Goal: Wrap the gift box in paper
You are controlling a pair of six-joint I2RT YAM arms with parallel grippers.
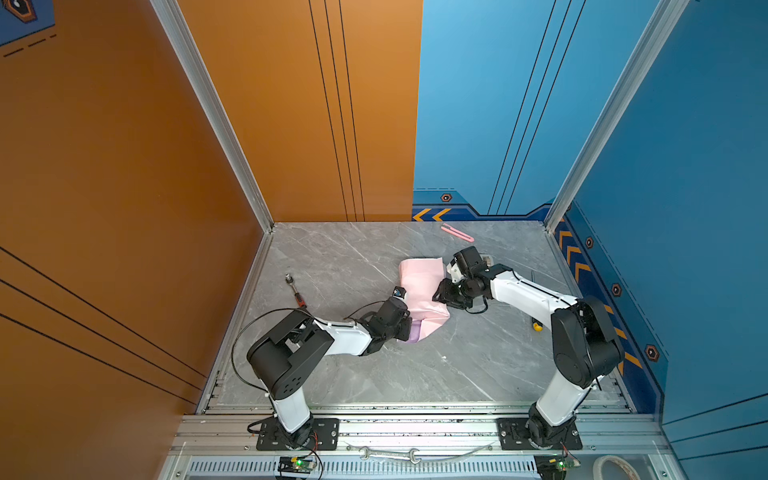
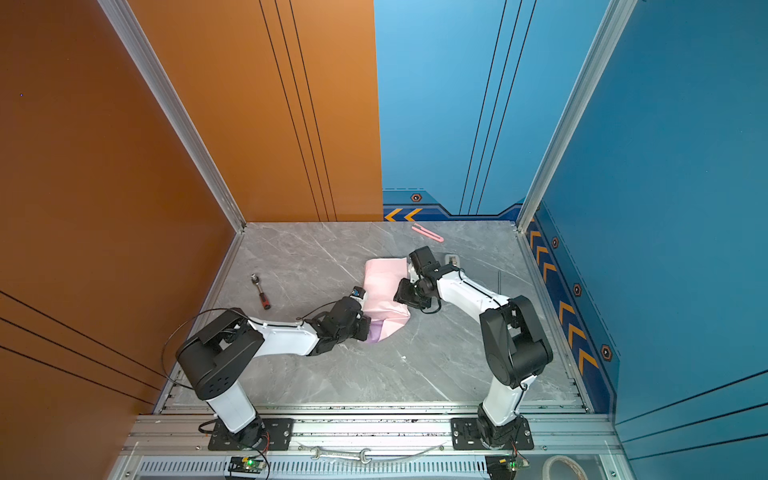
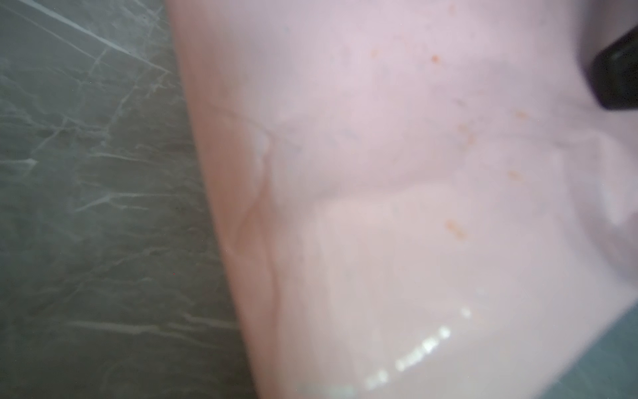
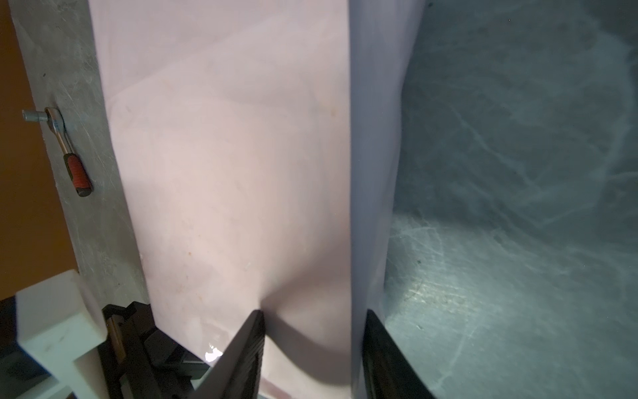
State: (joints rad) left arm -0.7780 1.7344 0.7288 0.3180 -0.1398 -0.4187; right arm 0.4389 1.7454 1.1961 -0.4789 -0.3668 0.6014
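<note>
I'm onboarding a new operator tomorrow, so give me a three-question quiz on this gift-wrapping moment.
1. Which gripper's jaws straddle a folded edge of the paper in its wrist view?
2. True or false: the paper lies flat and unfolded.
3. What lies at the far end of the table? A) scissors B) pink cutter C) ribbon spool
Key: 1) right gripper; 2) false, it is folded into a bundle; 3) B.

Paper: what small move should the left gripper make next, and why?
Likely fold the lilac flap up over the pink top: the left gripper is shut at that loose end, while the right gripper straddles an edge of the paper, seemingly steadying it.
</note>
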